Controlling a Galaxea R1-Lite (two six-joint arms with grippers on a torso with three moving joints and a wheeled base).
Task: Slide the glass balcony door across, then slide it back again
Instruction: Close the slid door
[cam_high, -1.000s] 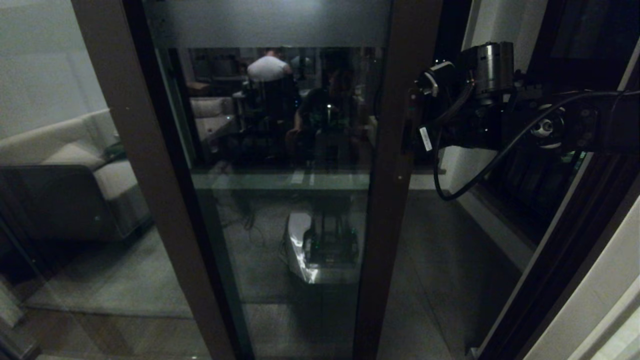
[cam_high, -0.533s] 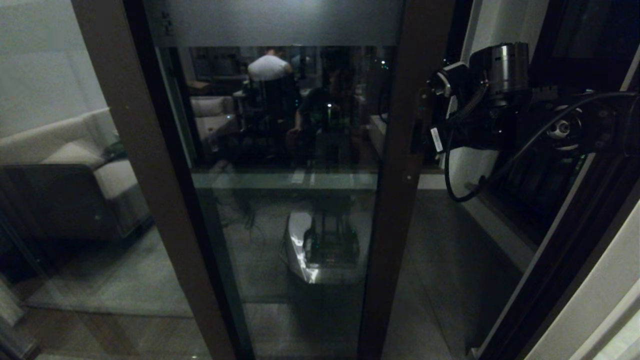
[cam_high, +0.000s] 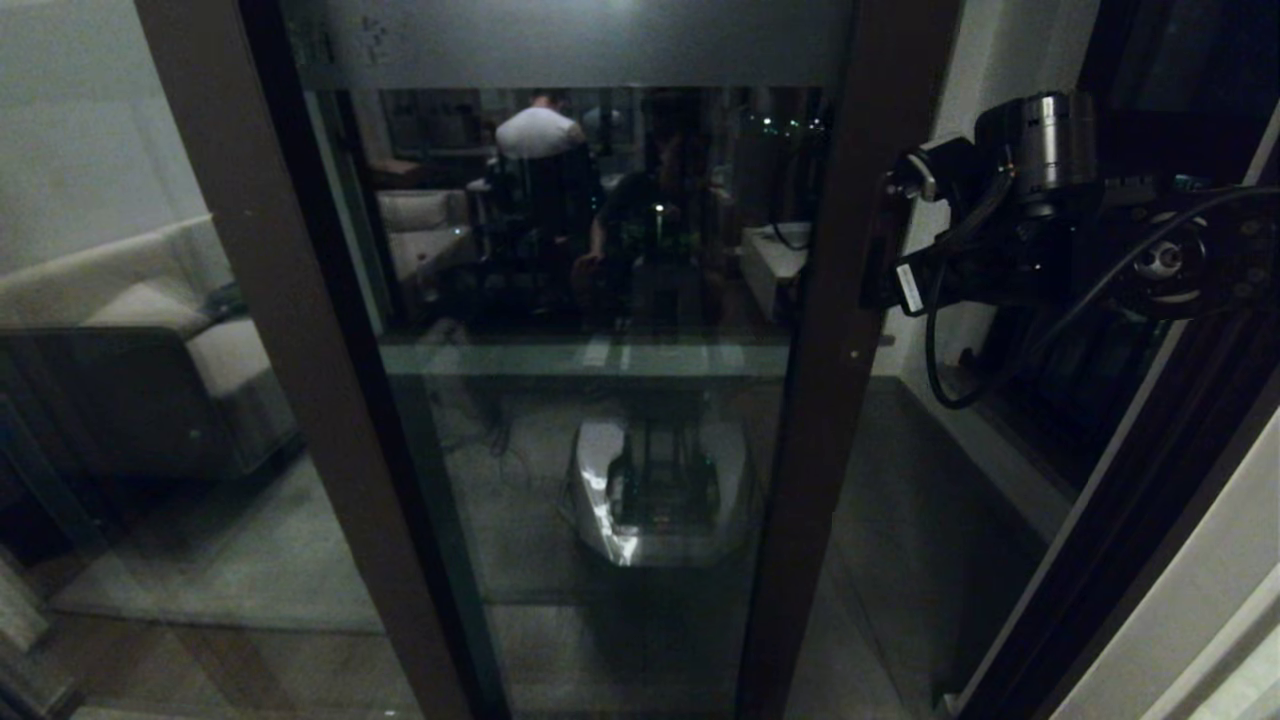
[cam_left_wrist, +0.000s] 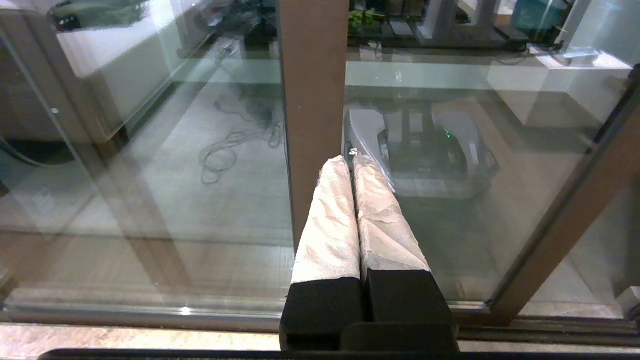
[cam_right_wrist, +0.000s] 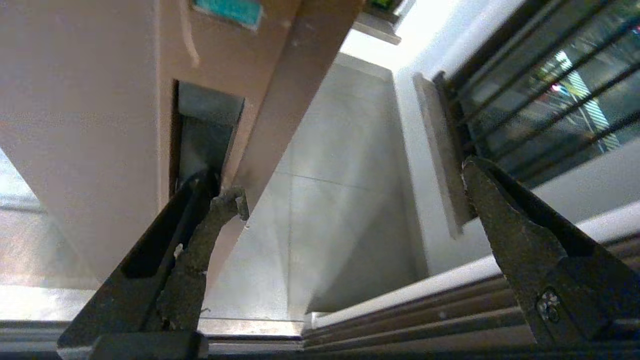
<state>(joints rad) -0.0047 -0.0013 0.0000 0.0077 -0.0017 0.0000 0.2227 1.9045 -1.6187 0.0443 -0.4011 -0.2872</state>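
Right gripper (cam_right_wrist: 350, 185): jaws spread wide; one fingertip (cam_right_wrist: 222, 202) is hooked into the recessed handle (cam_right_wrist: 207, 127), the other hangs free in the gap beside the stile. In the head view it sits at about 2 o'clock, against the door's edge.
Left gripper (cam_left_wrist: 352, 162): fingers pressed together on nothing, parked low in front of a brown frame post; not seen in the head view.
Glass balcony door (cam_high: 600, 330): fills the middle of the head view, frosted band at 12 o'clock; its handle stile (cam_high: 850, 330) runs down the 1-to-5 o'clock side, with an open gap between it and the white wall at 3 o'clock.
Fixed glass panel (cam_high: 120, 330): at 9 o'clock, a sofa showing through it.
Step in hand (judged): sliding the door by the hooked fingertip; which leg of the slide cannot be told.
Doing it well: keep the fingertip seated deep in the recess, push level along the track rather than into the glass, hold height steady so the tip does not ride out, and go evenly to the stop.
Risk: a shallow hook could slip off the handle lip.
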